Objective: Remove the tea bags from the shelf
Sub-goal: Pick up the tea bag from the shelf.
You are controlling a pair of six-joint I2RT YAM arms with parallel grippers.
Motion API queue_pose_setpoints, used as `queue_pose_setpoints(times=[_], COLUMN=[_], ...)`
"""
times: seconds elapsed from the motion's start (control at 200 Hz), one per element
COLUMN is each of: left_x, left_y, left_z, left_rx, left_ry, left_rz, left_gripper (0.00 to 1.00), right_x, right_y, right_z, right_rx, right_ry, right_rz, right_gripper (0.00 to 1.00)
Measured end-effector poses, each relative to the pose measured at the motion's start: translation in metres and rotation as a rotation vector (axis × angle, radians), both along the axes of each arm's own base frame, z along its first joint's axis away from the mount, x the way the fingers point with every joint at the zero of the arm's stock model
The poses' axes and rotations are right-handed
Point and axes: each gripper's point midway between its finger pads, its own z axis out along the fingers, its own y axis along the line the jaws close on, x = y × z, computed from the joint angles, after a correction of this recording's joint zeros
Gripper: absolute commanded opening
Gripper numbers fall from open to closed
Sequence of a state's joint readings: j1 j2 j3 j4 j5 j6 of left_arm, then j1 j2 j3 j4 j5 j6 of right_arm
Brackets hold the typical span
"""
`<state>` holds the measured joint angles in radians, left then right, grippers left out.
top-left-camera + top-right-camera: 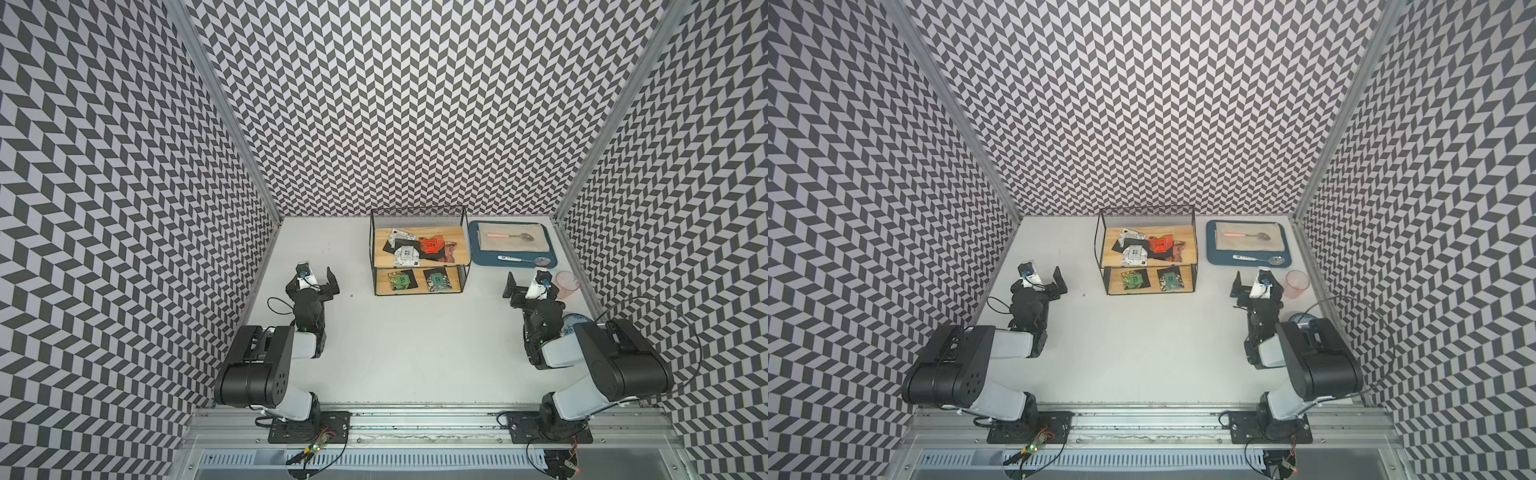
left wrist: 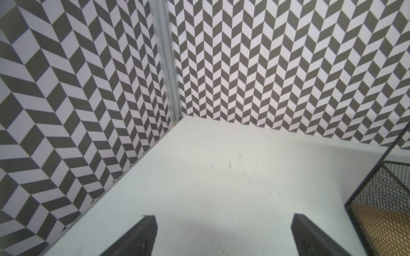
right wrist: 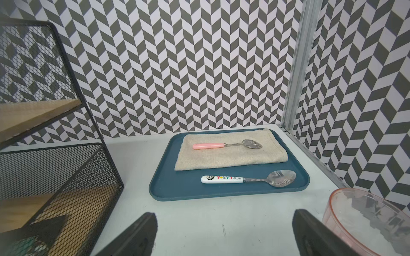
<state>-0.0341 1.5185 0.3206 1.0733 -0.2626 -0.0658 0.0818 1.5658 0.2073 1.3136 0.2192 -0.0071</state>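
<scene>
On the lower shelf (image 1: 419, 285), two green tea bags (image 1: 400, 280) (image 1: 436, 280); left pincer (image 2: 224, 219), right pincer (image 3: 224, 218) apart.

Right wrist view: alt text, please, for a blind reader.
A blue tray holds a beige cloth bearing a pink-handled spoon, and a white-handled spoon beside the cloth. The open right gripper faces it, between the shelf and a pink cup.

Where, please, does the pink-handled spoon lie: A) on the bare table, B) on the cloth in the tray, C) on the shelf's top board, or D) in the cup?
B: the pink-handled spoon rests on the cloth, which lies inside the tray.
</scene>
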Motion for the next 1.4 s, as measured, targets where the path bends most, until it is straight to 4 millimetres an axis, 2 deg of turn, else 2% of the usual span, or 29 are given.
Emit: queue_pose_setpoints(times=[0.821,0.896,0.981,1.097,1.217,1.317,1.367,1.402], left_x=[0.000,0.001,0.003,0.005,0.006,0.012,0.018,0.021], left_y=[-0.001,-0.007,-0.016,-0.017,-0.014,-0.012,-0.013,-0.013], left_z=[0.000,0.008,0.035,0.092,0.168,0.242,0.280,0.308], left_rx=[0.007,0.027,0.034,0.019,-0.012,-0.118,-0.208,-0.289], left_ry=[0.010,0.019,-0.029,-0.140,-0.282,-0.375,-0.398,-0.435], left_rz=[0.021,0.039,0.052,0.078,0.117,0.139,0.112,0.061], left_gripper=[1.00,1.00,1.00,1.00,1.00,1.00,1.00,1.00], right_x=[0.000,0.002,0.015,0.031,0.042,0.053,0.051,0.047], right_y=[0.000,-0.003,-0.007,-0.009,-0.011,-0.008,-0.005,-0.002], right_z=[0.001,0.008,0.041,0.114,0.188,0.270,0.317,0.342], right_rx=[0.001,-0.001,0.020,0.055,0.107,0.178,0.231,0.282], right_ry=[0.003,0.014,-0.018,-0.144,-0.231,-0.294,-0.344,-0.381], right_rz=[0.002,-0.018,-0.051,-0.067,-0.079,-0.065,-0.033,-0.005], right_gripper=[1.00,1.00,0.99,0.99,0.99,0.99,0.99,1.00])
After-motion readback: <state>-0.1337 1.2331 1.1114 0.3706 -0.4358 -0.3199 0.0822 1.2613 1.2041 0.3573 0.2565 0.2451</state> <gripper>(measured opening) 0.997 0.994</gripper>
